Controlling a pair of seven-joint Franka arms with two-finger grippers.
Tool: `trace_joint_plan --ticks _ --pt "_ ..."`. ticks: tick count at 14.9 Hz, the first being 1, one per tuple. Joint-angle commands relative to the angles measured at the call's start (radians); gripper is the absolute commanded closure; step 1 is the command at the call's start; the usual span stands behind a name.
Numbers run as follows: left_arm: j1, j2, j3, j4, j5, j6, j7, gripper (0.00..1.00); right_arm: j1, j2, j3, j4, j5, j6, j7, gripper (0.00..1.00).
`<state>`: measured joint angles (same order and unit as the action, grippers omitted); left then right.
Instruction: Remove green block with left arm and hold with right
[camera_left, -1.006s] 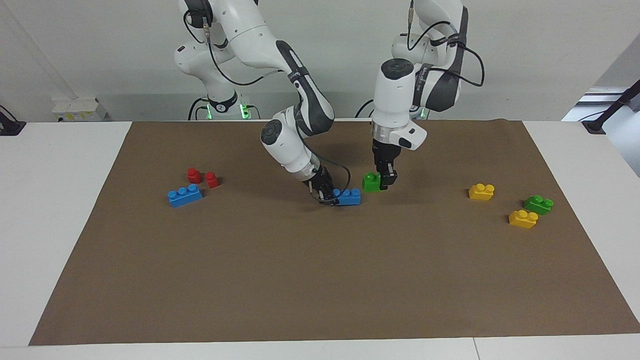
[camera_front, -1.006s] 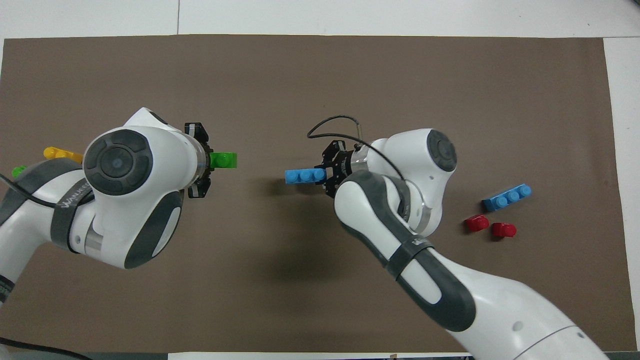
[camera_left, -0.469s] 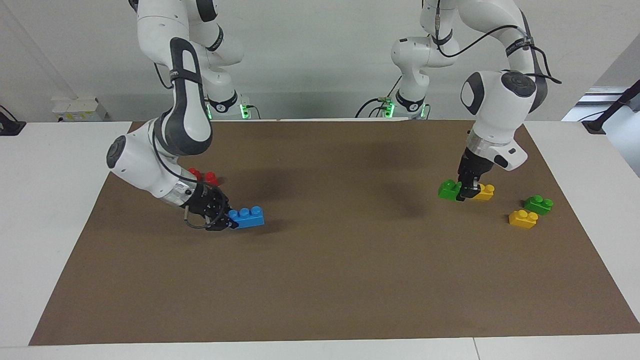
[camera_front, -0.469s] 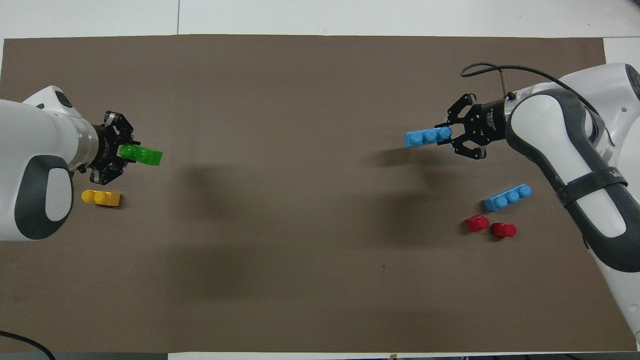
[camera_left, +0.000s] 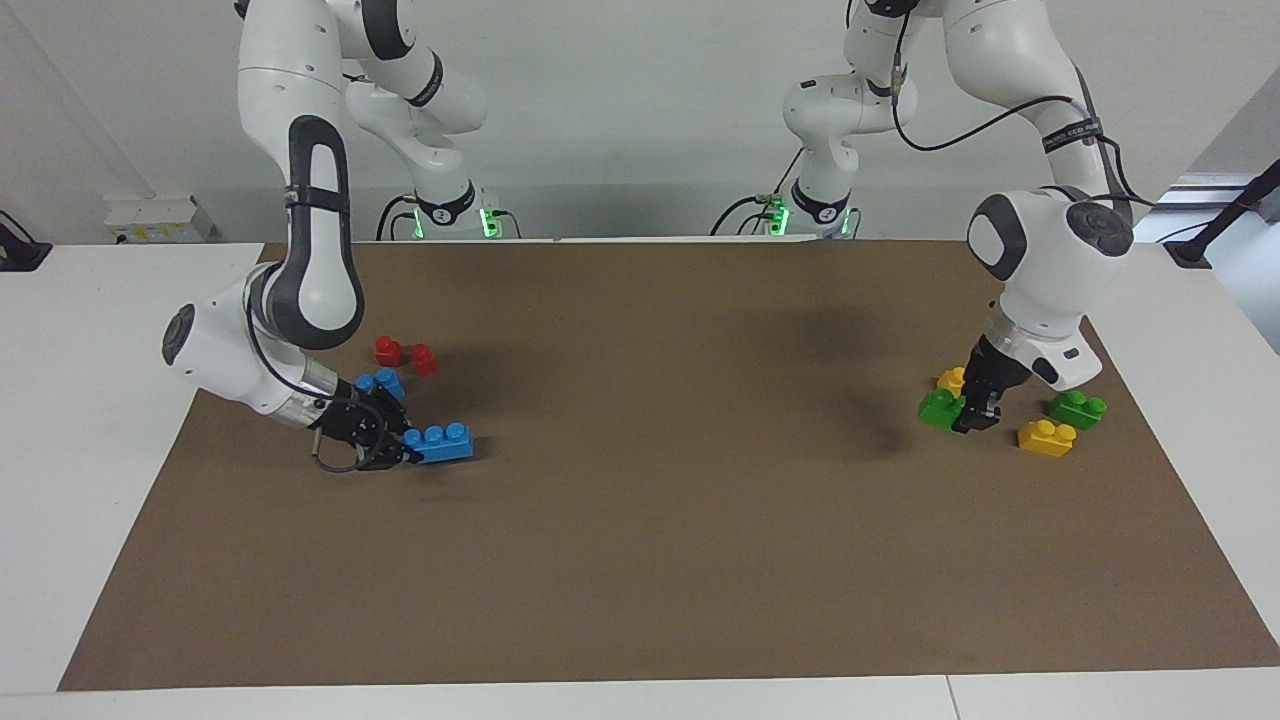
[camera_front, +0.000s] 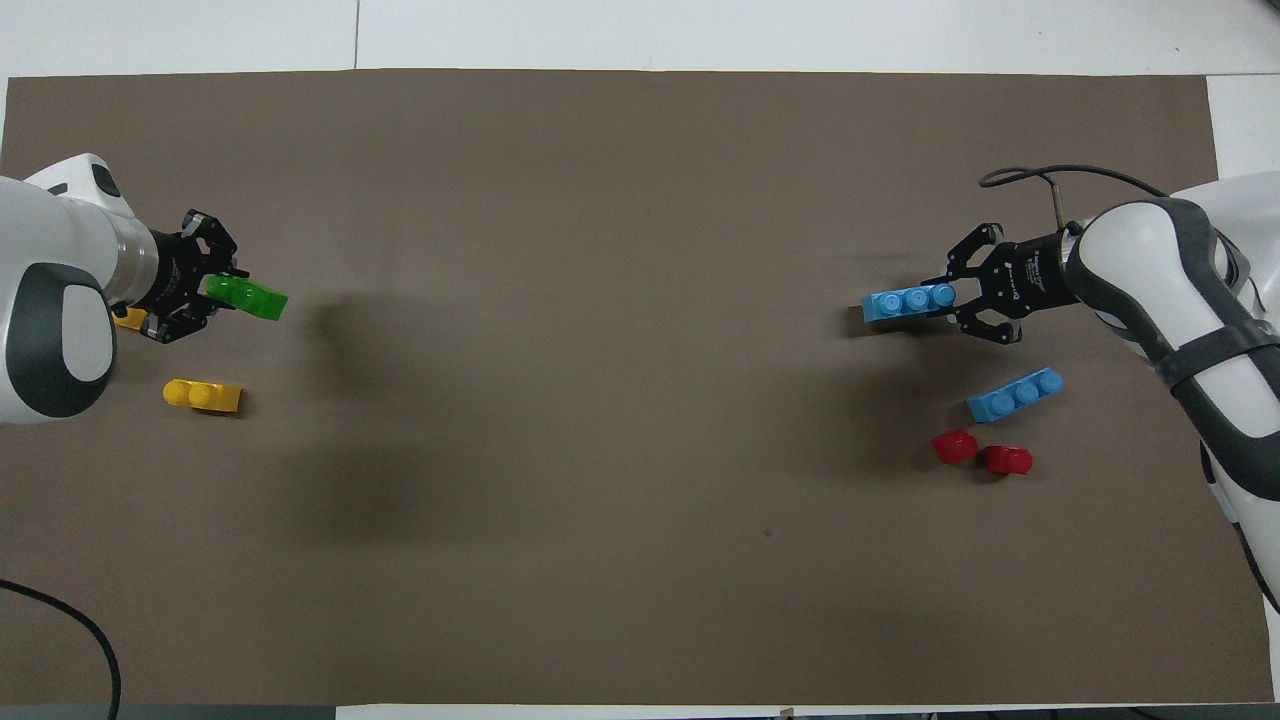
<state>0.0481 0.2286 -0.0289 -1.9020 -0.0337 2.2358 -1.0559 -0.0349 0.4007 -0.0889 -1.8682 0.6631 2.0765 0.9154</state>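
Note:
The bright green block (camera_left: 938, 408) is held at one end by my left gripper (camera_left: 972, 418), low over the mat at the left arm's end of the table, close to a yellow brick (camera_left: 952, 380). In the overhead view the green block (camera_front: 247, 296) sticks out of the left gripper (camera_front: 220, 291). My right gripper (camera_left: 403, 447) is shut on a blue three-stud brick (camera_left: 440, 442), low over the mat at the right arm's end. The overhead view shows this brick (camera_front: 908, 302) in the right gripper (camera_front: 946, 298).
A second blue brick (camera_left: 383, 382) and two red blocks (camera_left: 388, 350) lie near the right gripper. Another yellow brick (camera_left: 1046, 437) and a darker green brick (camera_left: 1077, 408) lie beside the left gripper. A brown mat (camera_left: 640, 520) covers the table.
Both arms swung apart from the middle: the left gripper carried the green block to its end by the yellow bricks, the right gripper carried the blue brick to its end. Only the left gripper sank lower.

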Motion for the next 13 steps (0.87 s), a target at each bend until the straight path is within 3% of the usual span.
trace_joint_plan --ticks 1,6,8,9,10,13 --pt "0.021 0.130 -0.006 0.121 -0.006 0.002 0.083 1.00 -0.028 -0.007 0.015 -0.014 -0.020 -0.022 -0.018 1.00" --pt "0.039 0.202 -0.006 0.149 0.063 0.045 0.116 1.00 -0.054 -0.017 0.015 -0.045 -0.016 -0.058 -0.043 1.00" --pt "0.050 0.213 -0.005 0.144 0.067 0.074 0.117 1.00 -0.056 -0.019 0.015 -0.045 -0.016 -0.062 -0.043 0.39" --pt "0.062 0.215 -0.005 0.144 0.067 0.074 0.117 1.00 -0.056 -0.019 0.015 -0.045 -0.016 -0.061 -0.041 0.15" --pt "0.064 0.215 -0.005 0.139 0.067 0.079 0.117 1.00 -0.056 -0.019 0.015 -0.037 -0.016 -0.062 -0.035 0.01" --pt "0.068 0.215 -0.005 0.116 0.066 0.119 0.111 1.00 -0.046 -0.045 0.015 -0.017 -0.016 -0.070 -0.004 0.00"
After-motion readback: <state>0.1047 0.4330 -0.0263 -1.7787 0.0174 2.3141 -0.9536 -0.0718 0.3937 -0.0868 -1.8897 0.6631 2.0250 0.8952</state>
